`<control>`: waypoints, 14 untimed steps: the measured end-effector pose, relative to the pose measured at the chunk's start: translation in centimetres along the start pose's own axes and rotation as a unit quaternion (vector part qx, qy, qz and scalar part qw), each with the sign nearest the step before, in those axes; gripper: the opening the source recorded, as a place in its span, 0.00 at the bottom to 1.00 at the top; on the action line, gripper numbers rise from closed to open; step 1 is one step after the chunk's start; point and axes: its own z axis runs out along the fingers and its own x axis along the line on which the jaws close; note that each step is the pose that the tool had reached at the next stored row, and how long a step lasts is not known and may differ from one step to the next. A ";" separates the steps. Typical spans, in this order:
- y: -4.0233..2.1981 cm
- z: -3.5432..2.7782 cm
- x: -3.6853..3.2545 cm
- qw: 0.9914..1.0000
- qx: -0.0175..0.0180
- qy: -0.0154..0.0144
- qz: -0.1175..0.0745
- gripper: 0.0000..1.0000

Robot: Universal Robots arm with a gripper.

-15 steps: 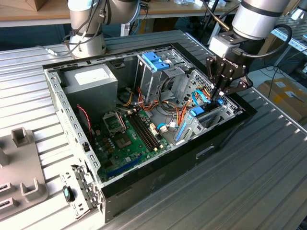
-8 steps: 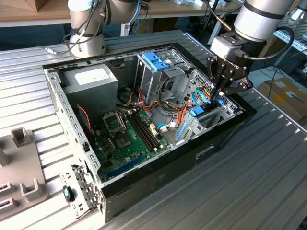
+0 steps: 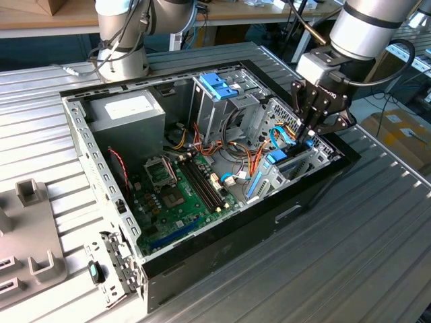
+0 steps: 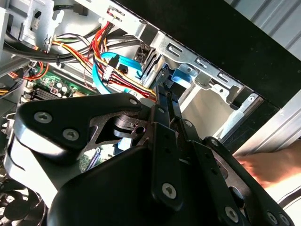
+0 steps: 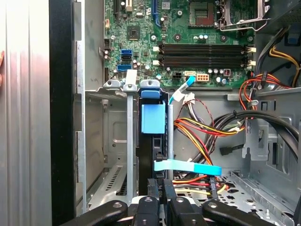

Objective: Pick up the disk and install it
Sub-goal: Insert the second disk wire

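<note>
The gripper [image 3: 311, 132] hangs low at the front corner of the open computer case [image 3: 316, 185], on the exterior view's right, right above the drive bay [image 5: 108, 136]. In the first wrist view its black fingers [image 5: 157, 195] are drawn close together, edge to edge, clamped on the black power connector at the near end of the disk [image 5: 153, 120]. The disk stands on edge inside the bay, its light blue carrier rail facing the camera, slotted between the bay's metal walls. Relative to the bay, the disk's long axis runs straight down the slot, away from the fingertips and toward the motherboard [image 5: 188, 33] beyond. So the disk lies directly ahead of the gripper, in line with it, not off to either side.

A flat blue data cable [image 5: 188, 167] crosses just beside the disk's near end, and a bundle of red, yellow and orange wires [image 5: 197, 134] lies on the bay's open side, running right up to the fingers. In the second wrist view the closed fingers [image 4: 164, 106] point at the blue tab [image 4: 183, 75] at the bay's edge. The disk looks largely seated; whether it is fully home cannot be told.
</note>
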 end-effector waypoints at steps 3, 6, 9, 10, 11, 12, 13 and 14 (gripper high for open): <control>0.02 0.05 -0.01 1.000 0.000 0.000 0.000 0.16; 0.03 0.12 0.00 1.000 0.000 0.000 0.000 0.16; 0.04 0.13 0.00 1.000 0.000 0.000 0.000 0.16; 0.04 0.13 -0.01 1.000 0.000 0.000 0.000 0.16; 0.07 0.14 -0.01 1.000 0.000 -0.001 0.000 0.16; 0.07 0.14 -0.01 1.000 0.000 -0.002 0.000 0.16; 0.08 0.14 -0.01 1.000 0.000 -0.002 0.000 0.16; 0.08 0.16 -0.01 1.000 0.000 -0.002 0.000 0.16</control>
